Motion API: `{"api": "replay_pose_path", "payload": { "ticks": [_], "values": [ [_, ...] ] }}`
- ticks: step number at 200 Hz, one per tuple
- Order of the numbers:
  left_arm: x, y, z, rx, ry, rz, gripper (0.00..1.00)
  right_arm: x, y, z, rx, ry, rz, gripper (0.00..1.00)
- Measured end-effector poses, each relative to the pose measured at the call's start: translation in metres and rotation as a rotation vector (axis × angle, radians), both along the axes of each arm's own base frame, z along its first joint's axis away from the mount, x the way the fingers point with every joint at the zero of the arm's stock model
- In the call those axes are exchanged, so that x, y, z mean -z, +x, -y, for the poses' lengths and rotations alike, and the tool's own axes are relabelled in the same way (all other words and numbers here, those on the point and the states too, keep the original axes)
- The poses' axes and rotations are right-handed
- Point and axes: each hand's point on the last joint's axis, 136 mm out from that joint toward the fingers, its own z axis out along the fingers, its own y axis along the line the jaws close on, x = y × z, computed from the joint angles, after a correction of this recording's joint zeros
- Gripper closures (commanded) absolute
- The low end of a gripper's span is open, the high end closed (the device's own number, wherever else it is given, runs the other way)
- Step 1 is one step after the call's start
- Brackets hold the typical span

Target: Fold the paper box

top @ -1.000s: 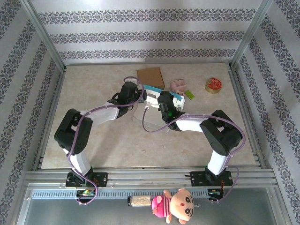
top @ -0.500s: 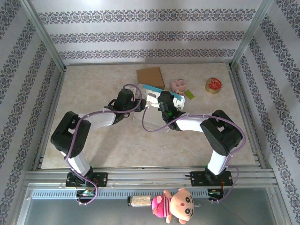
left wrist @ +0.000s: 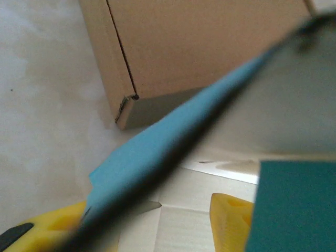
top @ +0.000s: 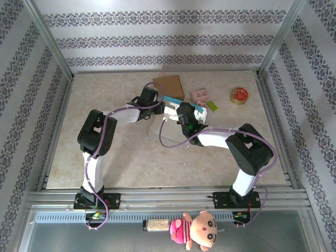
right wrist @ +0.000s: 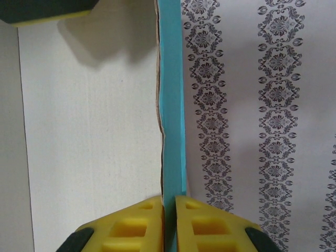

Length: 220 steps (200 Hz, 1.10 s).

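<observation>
While right gripper (right wrist: 169, 202) pinches blue flap (right wrist: 172, 105) edge of box (top: 169, 134), left gripper (left wrist: 149, 210) at box far-left corner, fingers (left wrist: 231, 220) apart.

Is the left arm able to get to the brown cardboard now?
Probably yes. The left gripper is right beside the brown cardboard, fingers apart; only the box's blue flap crosses in front.

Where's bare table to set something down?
Free: near table strip between the paper box and the arm bases; left side, from the left arm to the rail, including the far-left corner. Crowded: far centre around the box: brown cardboard, pink object, green piece.
</observation>
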Motion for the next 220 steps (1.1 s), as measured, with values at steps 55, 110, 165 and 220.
{"api": "replay_pose_path", "payload": {
  "ticks": [55, 110, 165, 220],
  "values": [
    [0.006, 0.009, 0.001, 0.009, -0.015, -0.024, 0.53, 0.0, 0.0, -0.001, 0.0, 0.002, -0.002, 0.86],
    [0.005, 0.004, 0.019, 0.094, -0.078, -0.042, 0.7, -0.001, 0.0, -0.001, 0.002, 0.009, -0.003, 0.86],
    [0.004, -0.001, 0.029, 0.129, -0.141, -0.051, 0.69, -0.001, -0.001, -0.004, -0.002, 0.01, -0.005, 0.86],
    [-0.001, -0.008, 0.028, 0.131, -0.17, -0.053, 0.6, 0.0, -0.001, -0.004, -0.002, 0.01, -0.005, 0.86]
  ]
}}
